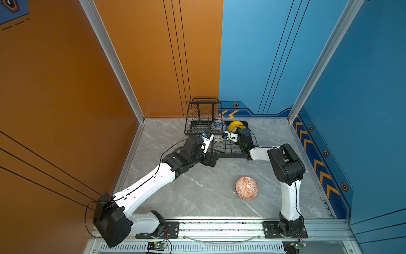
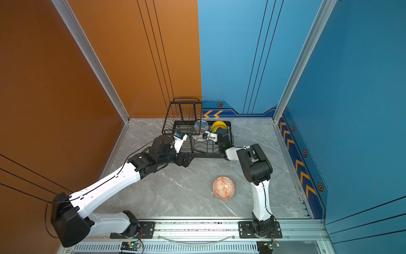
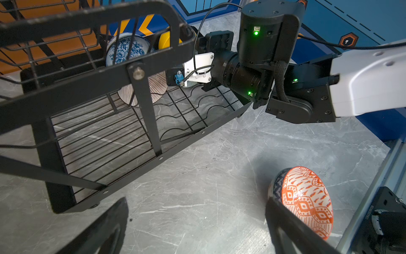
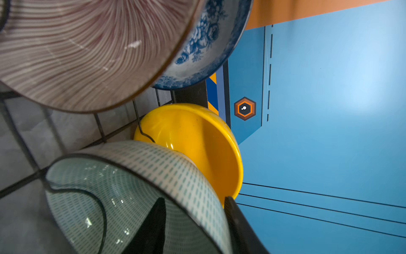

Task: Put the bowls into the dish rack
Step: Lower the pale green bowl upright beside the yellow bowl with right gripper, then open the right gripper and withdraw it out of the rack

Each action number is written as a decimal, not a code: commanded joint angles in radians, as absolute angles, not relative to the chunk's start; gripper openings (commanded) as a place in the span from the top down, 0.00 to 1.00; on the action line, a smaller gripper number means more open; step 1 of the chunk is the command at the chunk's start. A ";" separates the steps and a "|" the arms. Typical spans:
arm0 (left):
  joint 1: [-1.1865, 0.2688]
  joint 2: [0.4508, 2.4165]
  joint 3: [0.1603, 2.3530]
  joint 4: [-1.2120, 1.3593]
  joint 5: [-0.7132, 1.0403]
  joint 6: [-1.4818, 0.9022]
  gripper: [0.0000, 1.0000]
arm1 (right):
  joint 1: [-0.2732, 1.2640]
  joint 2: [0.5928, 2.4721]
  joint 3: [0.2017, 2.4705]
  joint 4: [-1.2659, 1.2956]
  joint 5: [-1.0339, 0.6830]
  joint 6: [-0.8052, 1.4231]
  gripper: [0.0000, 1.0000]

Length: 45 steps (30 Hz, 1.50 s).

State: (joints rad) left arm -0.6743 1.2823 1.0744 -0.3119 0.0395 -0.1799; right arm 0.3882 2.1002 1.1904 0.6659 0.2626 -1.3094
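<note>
The black wire dish rack (image 1: 204, 103) (image 2: 186, 101) (image 3: 109, 72) stands at the back of the table. On edge in its base stand a blue-white floral bowl (image 1: 217, 125) (image 3: 125, 49) (image 4: 211, 44), a yellow bowl (image 1: 235, 125) (image 4: 197, 143), a pinkish striped bowl (image 2: 200, 138) (image 4: 87, 50) and a green-white patterned bowl (image 4: 142, 176). My right gripper (image 4: 195, 199) straddles the green-white bowl's rim, open, its inner finger off the wall. An orange-white bowl (image 1: 246, 187) (image 2: 223, 188) (image 3: 307, 198) sits upright on the table. My left gripper (image 3: 196, 204) is open and empty over the table by the rack's front left.
The right arm's elbow (image 1: 285, 162) rises to the right of the rack and the orange-white bowl. The left forearm (image 1: 153, 178) crosses the table's left half. Walls close the left, back and right sides, and a metal rail (image 1: 219, 226) runs along the front.
</note>
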 commanded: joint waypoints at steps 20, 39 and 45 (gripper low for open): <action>-0.655 1.200 1.037 -0.338 0.039 -0.182 0.02 | 0.391 1.811 1.077 0.506 0.263 -1.022 0.00; -0.683 1.188 0.955 -0.318 0.039 -0.227 0.02 | 0.520 1.451 1.015 -0.032 0.348 -0.279 0.00; -0.722 1.193 0.934 -0.297 0.027 -0.253 0.02 | 0.500 1.359 0.952 -0.086 0.193 -0.143 0.00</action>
